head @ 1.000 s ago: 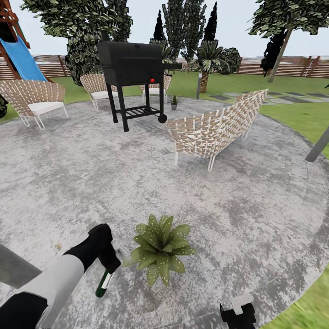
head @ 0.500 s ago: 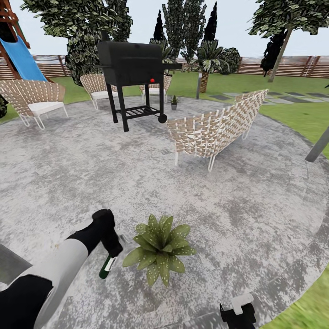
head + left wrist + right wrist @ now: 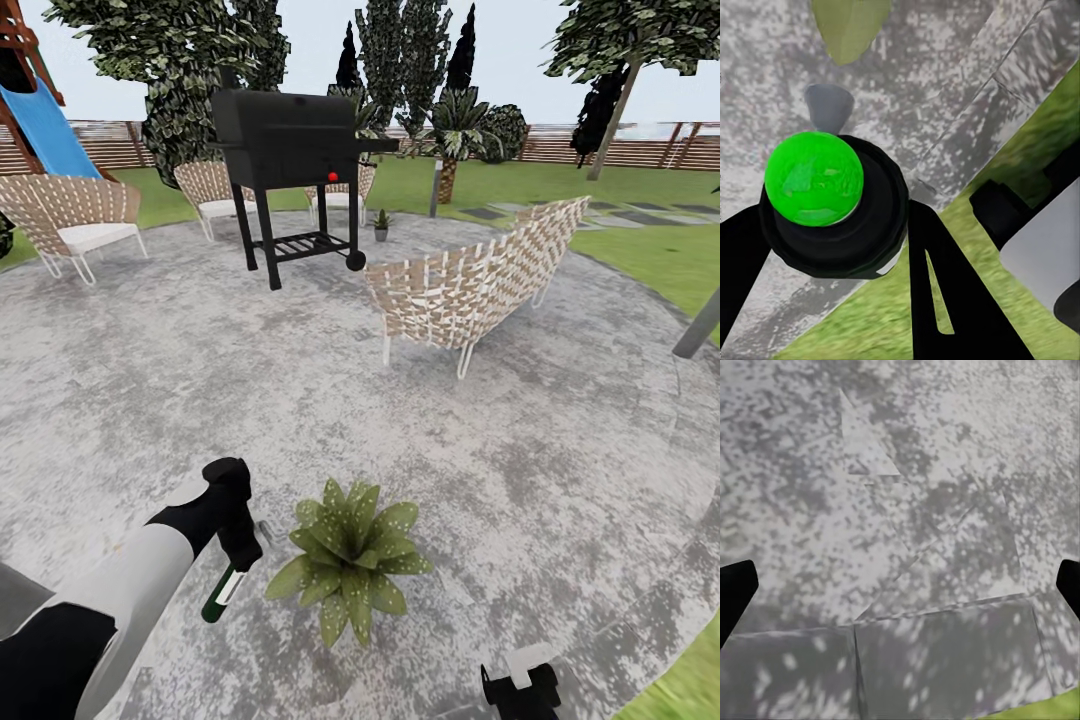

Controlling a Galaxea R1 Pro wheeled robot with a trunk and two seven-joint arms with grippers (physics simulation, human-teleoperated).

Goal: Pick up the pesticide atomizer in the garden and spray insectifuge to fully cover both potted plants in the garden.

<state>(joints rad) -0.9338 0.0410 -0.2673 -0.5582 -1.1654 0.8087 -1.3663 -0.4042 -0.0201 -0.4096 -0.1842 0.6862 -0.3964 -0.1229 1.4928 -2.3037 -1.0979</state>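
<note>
Low in the head view, my left gripper (image 3: 237, 553) is shut on the pesticide atomizer (image 3: 220, 592), a slim dark bottle with a white patch that hangs tilted just left of the near potted plant (image 3: 350, 560). In the left wrist view the atomizer's bright green tip (image 3: 814, 178) sits between my black fingers (image 3: 945, 300), with one green leaf (image 3: 847, 26) beyond it. A second potted plant (image 3: 381, 222) stands far off beside the grill. At the head view's lower edge is my right gripper (image 3: 520, 685); in its wrist view it (image 3: 900, 589) is open over bare stone.
The round grey stone patio (image 3: 560, 470) carries a black grill (image 3: 290, 170), a wicker sofa (image 3: 470, 285) and wicker chairs (image 3: 75, 215). Lawn (image 3: 660, 255), a wooden fence (image 3: 620, 145), trees and a blue slide (image 3: 45, 125) ring it. A grey post (image 3: 697, 325) leans at the right.
My left gripper has lifted the atomizer slightly and kept it beside the near plant. The head view has shifted a little, so the plant sits lower in the picture. The right gripper is unchanged.
</note>
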